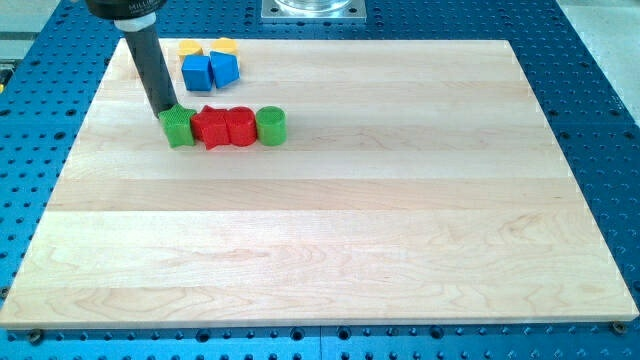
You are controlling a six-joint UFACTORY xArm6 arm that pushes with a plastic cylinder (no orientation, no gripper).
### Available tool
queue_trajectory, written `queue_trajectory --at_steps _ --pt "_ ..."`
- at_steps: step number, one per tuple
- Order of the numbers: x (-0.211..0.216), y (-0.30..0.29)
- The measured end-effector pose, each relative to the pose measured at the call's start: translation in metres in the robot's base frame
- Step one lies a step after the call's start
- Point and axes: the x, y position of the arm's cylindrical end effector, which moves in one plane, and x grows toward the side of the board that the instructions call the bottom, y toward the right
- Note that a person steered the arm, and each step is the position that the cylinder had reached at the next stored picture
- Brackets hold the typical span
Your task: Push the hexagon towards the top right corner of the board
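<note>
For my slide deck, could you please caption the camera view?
My tip touches the green block at the left end of a row with two red blocks and a green cylinder.

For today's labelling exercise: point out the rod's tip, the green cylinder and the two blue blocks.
my tip (166,109): camera view, rod's lower end.
green cylinder (271,121): camera view, top face.
blue blocks (197,72): camera view, left one's top face.

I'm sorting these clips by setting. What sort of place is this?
Probably a robotics lab bench: a wooden board lies on a blue perforated table, small coloured blocks such as the green block sit on it, and my tip touches that block.
</note>
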Motion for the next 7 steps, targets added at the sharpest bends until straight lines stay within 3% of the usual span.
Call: queue_trajectory --at_steps 4,7 --pt "-0.114 -0.016" --pt "-0.1 0.024"
